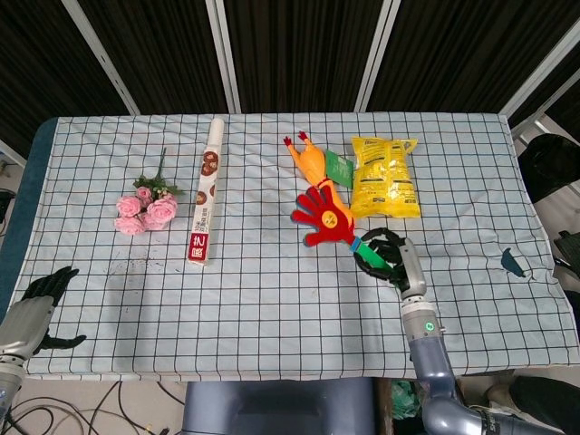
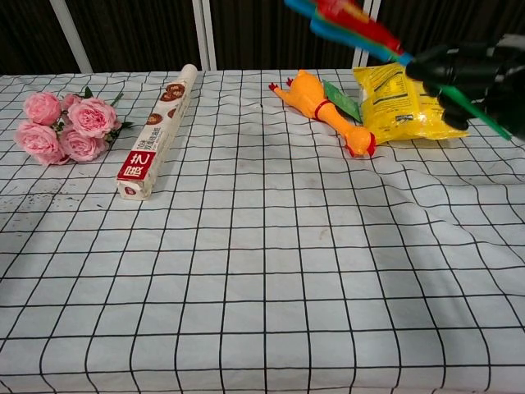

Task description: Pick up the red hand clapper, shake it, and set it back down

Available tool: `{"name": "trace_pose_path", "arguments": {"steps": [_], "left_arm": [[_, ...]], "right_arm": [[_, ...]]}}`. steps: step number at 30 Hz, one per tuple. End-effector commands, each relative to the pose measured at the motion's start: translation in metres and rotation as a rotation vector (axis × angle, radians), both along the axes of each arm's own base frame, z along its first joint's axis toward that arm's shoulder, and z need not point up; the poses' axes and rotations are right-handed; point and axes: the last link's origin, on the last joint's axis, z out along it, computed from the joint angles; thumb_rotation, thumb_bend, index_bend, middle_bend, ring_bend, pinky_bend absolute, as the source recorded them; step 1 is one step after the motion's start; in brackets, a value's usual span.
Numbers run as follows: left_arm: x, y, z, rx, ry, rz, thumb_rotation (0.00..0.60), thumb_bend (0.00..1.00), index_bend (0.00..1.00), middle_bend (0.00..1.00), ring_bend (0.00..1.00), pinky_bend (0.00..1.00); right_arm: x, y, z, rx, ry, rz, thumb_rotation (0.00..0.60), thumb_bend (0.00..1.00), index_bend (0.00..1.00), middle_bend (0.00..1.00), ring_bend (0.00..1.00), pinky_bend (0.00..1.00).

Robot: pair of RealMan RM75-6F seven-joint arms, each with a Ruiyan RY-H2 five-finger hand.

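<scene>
The red hand clapper (image 1: 323,216) is up in the air, held by its green handle in my right hand (image 1: 388,256). In the chest view the clapper (image 2: 353,18) shows at the top edge, tilted up to the left, and my right hand (image 2: 467,74) grips the handle at the upper right. My left hand (image 1: 34,304) hangs off the table's near left corner with fingers spread and nothing in it.
A rubber chicken (image 1: 319,177) and a yellow snack bag (image 1: 383,178) lie behind the clapper. A long narrow box (image 1: 206,204) and pink roses (image 1: 145,207) lie at left on the checked tablecloth (image 1: 254,290).
</scene>
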Motion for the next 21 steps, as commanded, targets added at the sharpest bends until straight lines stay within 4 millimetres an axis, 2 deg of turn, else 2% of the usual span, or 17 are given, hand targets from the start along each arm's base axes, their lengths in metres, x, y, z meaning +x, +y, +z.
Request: {"name": "trace_pose_path", "arguments": {"steps": [1, 6, 10, 12, 14, 18, 21], "left_arm": [[0.0, 0.0, 0.0, -0.003, 0.0, 0.001, 0.6, 0.0, 0.0, 0.0, 0.0, 0.0], [0.0, 0.0, -0.002, -0.013, 0.005, 0.0, 0.6, 0.0, 0.0, 0.0, 0.0, 0.0], [0.0, -0.001, -0.001, -0.013, 0.008, 0.005, 0.6, 0.0, 0.0, 0.0, 0.0, 0.0], [0.0, 0.0, -0.001, -0.011, 0.007, 0.005, 0.6, 0.0, 0.0, 0.0, 0.0, 0.0], [0.0, -0.001, 0.0, -0.011, 0.006, 0.006, 0.6, 0.0, 0.0, 0.0, 0.0, 0.0], [0.0, -0.001, 0.0, -0.016, 0.005, 0.005, 0.6, 0.0, 0.0, 0.0, 0.0, 0.0], [0.0, -0.001, 0.0, -0.018, 0.004, 0.005, 0.6, 0.0, 0.0, 0.0, 0.0, 0.0]], "right_arm": [[-0.003, -0.002, 0.017, -0.029, -0.019, 0.017, 0.6, 0.78, 0.87, 0.88, 0.82, 0.82], [-0.025, 0.005, -0.005, 0.065, 0.218, 0.052, 0.6, 0.78, 0.87, 0.88, 0.82, 0.82], [-0.054, 0.01, -0.029, 0.207, 0.558, 0.132, 0.6, 0.78, 0.87, 0.88, 0.82, 0.82], [-0.063, 0.01, -0.034, 0.202, 0.728, 0.165, 0.6, 0.78, 0.87, 0.88, 0.82, 0.82], [-0.064, 0.009, -0.037, 0.182, 0.814, 0.176, 0.6, 0.78, 0.87, 0.88, 0.82, 0.82], [-0.053, 0.006, -0.036, 0.138, 0.791, 0.164, 0.6, 0.78, 0.87, 0.88, 0.82, 0.82], [-0.033, 0.003, -0.026, 0.094, 0.59, 0.131, 0.6, 0.78, 0.87, 0.88, 0.82, 0.82]]}}
